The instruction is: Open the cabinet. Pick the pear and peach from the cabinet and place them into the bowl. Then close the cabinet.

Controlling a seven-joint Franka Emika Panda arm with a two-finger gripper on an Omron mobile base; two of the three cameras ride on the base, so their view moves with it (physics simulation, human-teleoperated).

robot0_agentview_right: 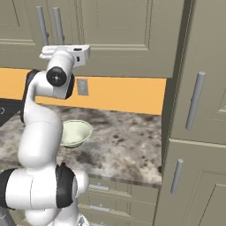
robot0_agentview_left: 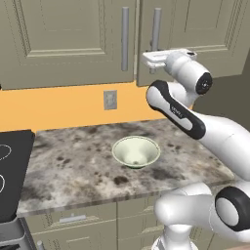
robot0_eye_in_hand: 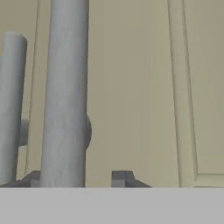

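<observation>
Opening step: jaws apart, straddling right handle (robot0_eye_in_hand: 65,87) of cabinet (robot0_agentview_left: 68,39); next, clamp and pull.

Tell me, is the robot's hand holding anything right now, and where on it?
Nothing held firmly: the gripper straddles the cabinet's right door handle near its lower end, jaws not clamped on it.

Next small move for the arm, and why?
Probably close the pincer on the long grey cylindrical bar handle of the grey-beige cabinet door: it stands between the open fingertips, not yet clamped, and the round pale cream-green bowl is empty.
</observation>
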